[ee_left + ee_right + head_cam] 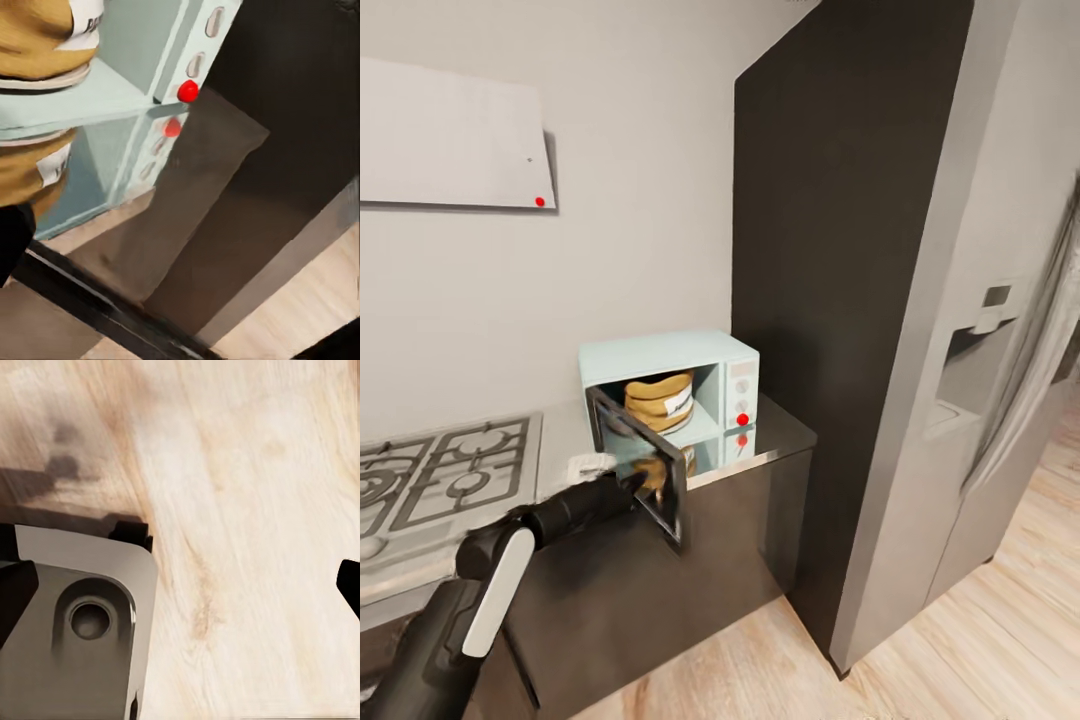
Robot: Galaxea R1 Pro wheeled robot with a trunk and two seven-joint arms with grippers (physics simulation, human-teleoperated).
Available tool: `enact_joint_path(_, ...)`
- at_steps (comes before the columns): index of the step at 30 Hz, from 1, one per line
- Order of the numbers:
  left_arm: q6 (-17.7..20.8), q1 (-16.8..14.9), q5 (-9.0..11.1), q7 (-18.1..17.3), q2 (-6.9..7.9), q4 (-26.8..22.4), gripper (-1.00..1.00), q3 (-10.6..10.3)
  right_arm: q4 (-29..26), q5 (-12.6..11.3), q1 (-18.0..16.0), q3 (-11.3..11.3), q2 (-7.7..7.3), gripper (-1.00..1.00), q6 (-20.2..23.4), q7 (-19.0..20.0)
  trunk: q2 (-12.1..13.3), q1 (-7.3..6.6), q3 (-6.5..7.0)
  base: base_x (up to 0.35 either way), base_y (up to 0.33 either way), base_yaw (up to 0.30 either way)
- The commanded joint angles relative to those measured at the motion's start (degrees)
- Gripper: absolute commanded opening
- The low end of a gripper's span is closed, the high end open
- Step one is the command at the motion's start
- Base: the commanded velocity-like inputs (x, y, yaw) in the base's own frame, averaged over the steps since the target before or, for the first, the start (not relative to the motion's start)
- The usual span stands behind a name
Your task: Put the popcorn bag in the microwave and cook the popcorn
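Judged from the scene, the step in hand is closing the microwave door: the push should go flat against the outer face near its free edge, swinging it steadily so the light appliance does not slide on the slick countertop (780, 435). Left to right in the head view: a grey gas hob (445, 475) with grey grates occupies the left end of the counter; the left gripper (628, 487), at the end of a glossy black arm, sits against the open black-framed glass door (640, 465), its finger spacing not discernible. The pale mint microwave (665, 355), a smooth box near the counter's right edge, holds the popcorn bag (660, 398), a wrinkly tan sack with a white label. A tall dark panel and grey refrigerator (960, 380) follow. The right gripper (180, 577) hangs spread wide over wood-grain floor, empty.
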Motion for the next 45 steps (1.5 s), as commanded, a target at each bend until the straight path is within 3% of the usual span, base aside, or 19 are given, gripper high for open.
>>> enact_joint_path(1,-0.67,-0.04,0.16,0.29,0.05,-0.02,1.00,-1.24,0.13,0.46,-0.09,-0.48,-0.03,1.00,-0.04,0.13,-0.05,0.00,-0.04,0.000,0.000,-0.209)
enact_joint_path(6,-4.00,-0.04,0.04,0.53,0.02,0.00,1.00,-4.00,0.13,0.46,-0.09,-0.48,-0.03,1.00,-0.05,0.14,-0.05,0.00,0.11,0.000,0.000,-0.203)
enact_joint_path(8,-4.36,-0.04,-0.06,1.07,0.04,0.00,1.00,-7.13,0.13,0.46,-0.09,-0.48,-0.03,1.00,-0.04,0.13,-0.05,0.00,0.17,0.000,0.000,-0.201)
enact_joint_path(14,-5.60,-0.04,-0.20,1.17,0.07,-0.05,1.00,-8.39,0.13,0.46,-0.09,-0.48,-0.03,1.00,-0.04,0.14,-0.05,0.00,0.34,0.000,0.000,-0.202)
enact_joint_path(15,-6.57,-0.04,-2.35,1.24,0.07,-0.01,1.00,-11.25,0.13,0.46,-0.09,-0.48,-0.03,1.00,-0.04,0.14,-0.05,0.00,0.35,0.000,0.000,-0.108)
enact_joint_path(17,-6.75,-0.04,-4.14,1.24,0.04,0.00,1.00,-12.23,0.13,0.46,-0.09,-0.48,-0.07,1.00,-0.07,0.14,-0.05,0.00,0.37,0.000,0.000,-0.042)
enact_joint_path(20,-6.81,-0.04,-4.96,1.73,-0.01,0.00,1.00,-12.57,0.13,0.46,-0.09,-0.48,-0.11,1.00,-0.24,0.14,-0.05,0.00,0.37,0.000,0.000,-0.010)
enact_joint_path(22,-6.82,-0.04,-5.05,4.27,-0.03,-0.04,1.00,-12.70,0.13,0.48,-0.09,-0.47,-0.11,1.00,-0.28,0.14,-0.05,0.00,0.37,0.000,0.000,-0.002)
enact_joint_path(23,-6.81,-0.04,-5.05,7.41,-0.17,-0.07,1.00,-13.75,0.13,0.52,-0.09,-0.47,-0.12,1.00,-0.30,0.14,-0.05,0.00,0.37,0.000,0.000,0.000)
enact_joint_path(25,-6.82,-0.04,-5.11,11.73,-0.38,-0.08,1.00,-18.31,0.13,0.54,-0.09,-0.48,-0.12,1.00,-0.24,0.14,-0.05,0.00,0.37,0.000,0.000,0.000)
enact_joint_path(28,-6.83,-0.04,-5.13,15.81,-0.45,-0.09,1.00,-21.54,0.13,0.55,-0.09,-0.43,-0.12,1.00,-0.22,0.14,-0.05,0.00,0.37,0.000,0.000,0.000)
enact_joint_path(37,-8.12,-0.04,-5.13,16.79,-0.49,-0.18,1.00,-22.03,0.13,0.55,-0.09,-0.46,-0.20,1.00,-0.30,0.14,-0.05,0.00,0.37,0.007,0.000,0.000)
enact_joint_path(45,-8.85,-0.04,-5.09,16.81,-0.55,-0.09,1.00,-22.16,0.13,0.55,-0.09,-0.40,-0.15,1.00,-0.30,0.14,-0.05,0.00,0.37,0.280,0.000,0.000)
